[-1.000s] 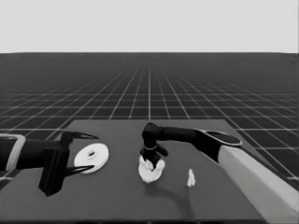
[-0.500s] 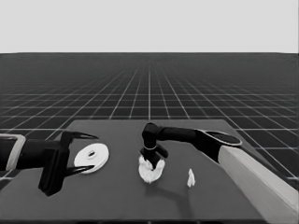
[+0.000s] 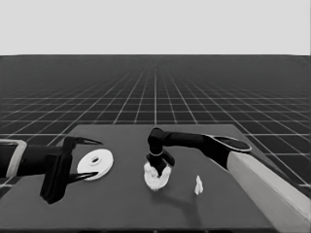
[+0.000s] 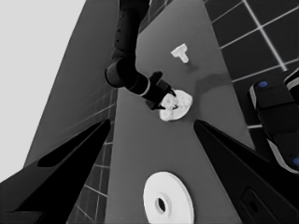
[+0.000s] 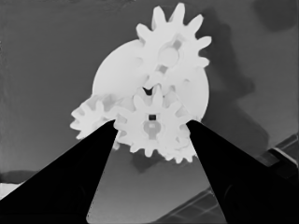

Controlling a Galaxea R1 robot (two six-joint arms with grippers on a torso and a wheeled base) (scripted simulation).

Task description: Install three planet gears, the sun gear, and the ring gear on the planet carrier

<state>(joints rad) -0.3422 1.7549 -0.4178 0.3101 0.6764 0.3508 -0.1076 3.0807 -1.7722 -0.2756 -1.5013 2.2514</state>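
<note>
We see the right claw (image 3: 159,171) down over the smaller round part (image 3: 156,178) at the bench's (image 3: 121,204) middle, fingers spread either side of a small toothed gear (image 5: 152,122) in the right wrist view; whether they pinch it or merely straddle it we cannot tell. That gear sits centrally on the smaller round part, with more gears meshed around it, one clear at the rim (image 5: 170,51). Key relation: the central gear lies straight ahead between the fingers, axis upright, so we judge the next move is along that axis. The larger round part (image 3: 95,164) lies flat well to the left of the smaller round part, under the parked left claw (image 3: 83,160), fingers spread, not holding. A thin white piece (image 3: 198,185) stands right of the smaller round part. Against the earlier head views, only the right claw has visibly shifted, turning slightly.
</note>
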